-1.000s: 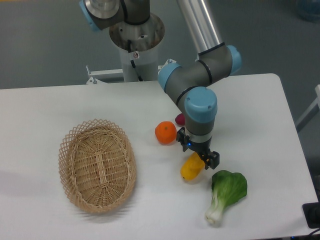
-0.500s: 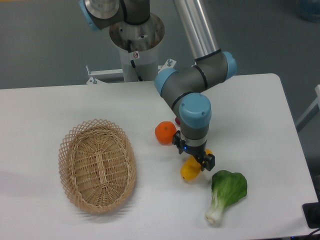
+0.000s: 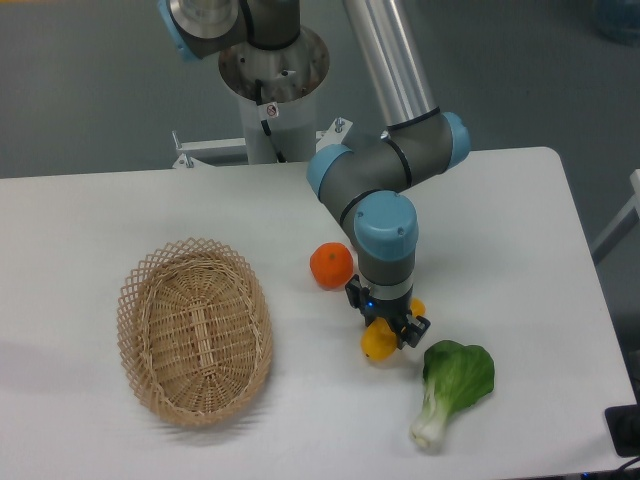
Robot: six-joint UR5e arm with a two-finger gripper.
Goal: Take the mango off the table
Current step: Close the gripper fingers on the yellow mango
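The mango [image 3: 377,341] is a smooth, glossy fruit of yellow-orange colour. Only its lower rounded end and a small piece at its upper right side can be seen, because the gripper [image 3: 388,322] is directly over its middle. It lies on the white table [image 3: 120,210], just to the lower right of the orange [image 3: 331,265] and just to the left of the green leafy vegetable [image 3: 452,388], with a small gap to each one.

The black fingers are down on both sides of the mango, but it is not possible to tell whether they already press it or are only standing around it.

The wicker basket [image 3: 195,331] is well to the left of the mango. The arm [image 3: 385,190] is grey with light blue caps on its joints. No brand name, label or other writing can be read on any of these things.
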